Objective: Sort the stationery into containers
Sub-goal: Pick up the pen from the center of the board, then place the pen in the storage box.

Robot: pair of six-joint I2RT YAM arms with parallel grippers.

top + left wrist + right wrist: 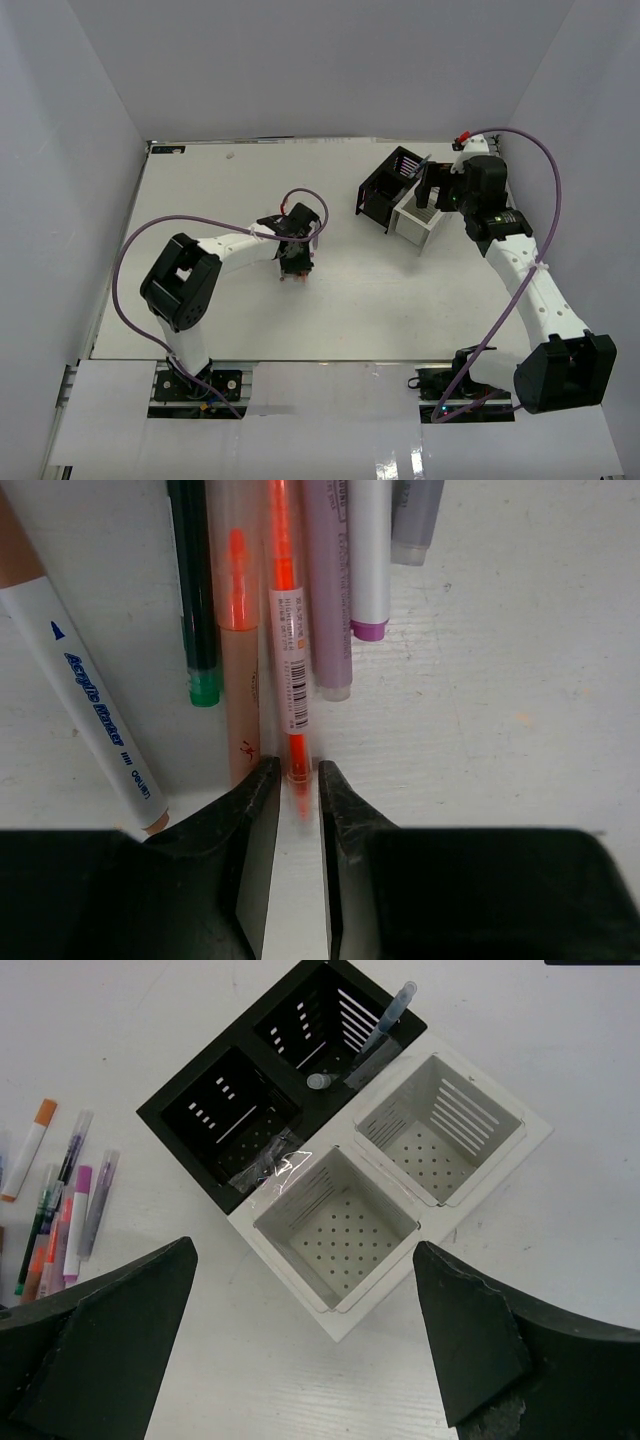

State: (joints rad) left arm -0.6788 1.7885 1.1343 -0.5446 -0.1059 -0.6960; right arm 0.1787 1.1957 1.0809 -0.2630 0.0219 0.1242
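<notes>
White tabletop (350, 310) | my left gripper (298, 780) low, elbow bent, jaws flanking slim orange pen (285, 600), clamp unclear | right gripper (303, 1255) outstretched, jaws wide apart over slotted white box (470, 1120).

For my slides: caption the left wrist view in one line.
Left end effector straddles the tip of an orange pen lying beside other pens.
</notes>
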